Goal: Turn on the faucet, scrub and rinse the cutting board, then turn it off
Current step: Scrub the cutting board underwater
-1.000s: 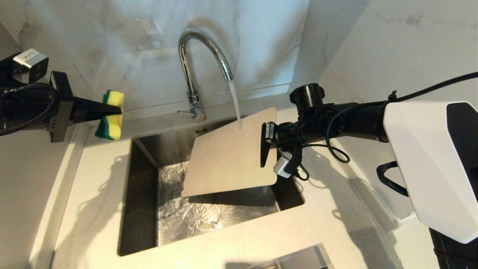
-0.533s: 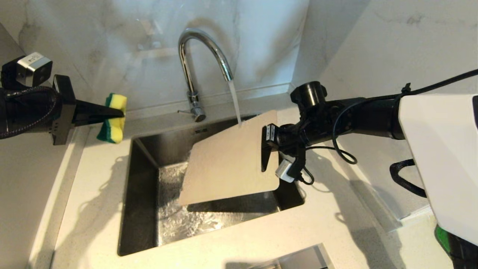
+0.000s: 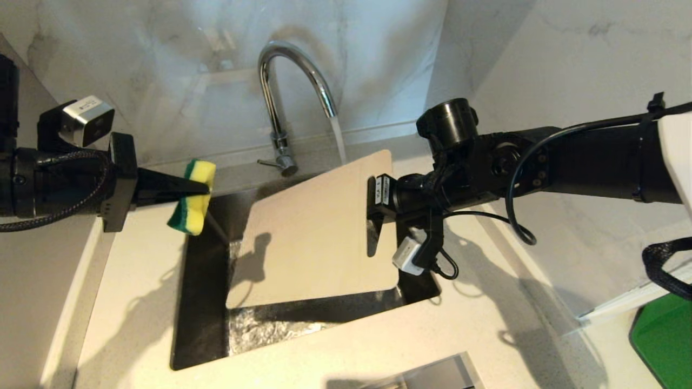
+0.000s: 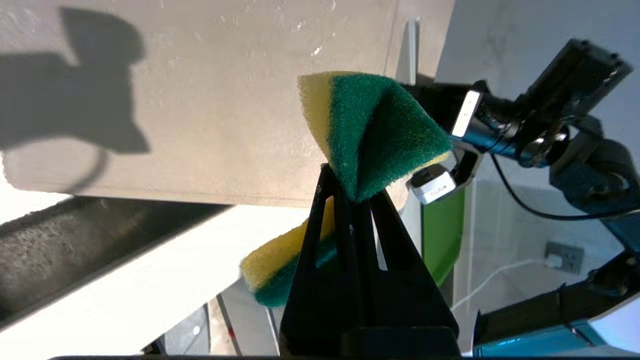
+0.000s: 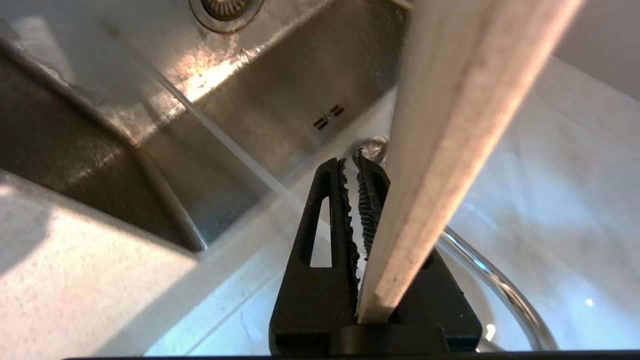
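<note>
A: What lies around the sink [image 3: 203, 302]?

B: A pale speckled tabletop [image 3: 135, 302] frames the steel basin, with marble-patterned wall [image 3: 162, 65] behind. A green object [image 3: 662, 340] shows at the far right edge, and a metal corner [image 3: 432, 375] sits at the near edge of the tabletop.

A: And the faucet [image 3: 294, 81]?

B: The chrome gooseneck stands behind the basin, its small lever [image 3: 268, 162] at the base. Water [image 3: 338, 138] runs from the spout and passes behind the top edge of the cutting board [image 3: 308, 237].

A: Where is the board?

B: Held tilted over the sink, its far corner high near the stream, its near edge lower above the wet basin floor. It is cream, flat, with rounded corners. A shadow of the sponge falls on its left part.

A: Who holds it?

B: The right gripper [image 3: 374, 213] reaches in from the right; its fingers are closed on the board's right short edge. In the right wrist view the board's edge [image 5: 440, 150] runs alongside the ribbed fingers [image 5: 372, 200].

A: And the other arm?

B: The left gripper [image 3: 200, 187] comes from the left, its fingers pinched tight on the green-and-yellow sponge [image 3: 193, 202], squeezing it at the middle. The sponge hangs over the sink's left rim, beside the board but apart from it.
</note>
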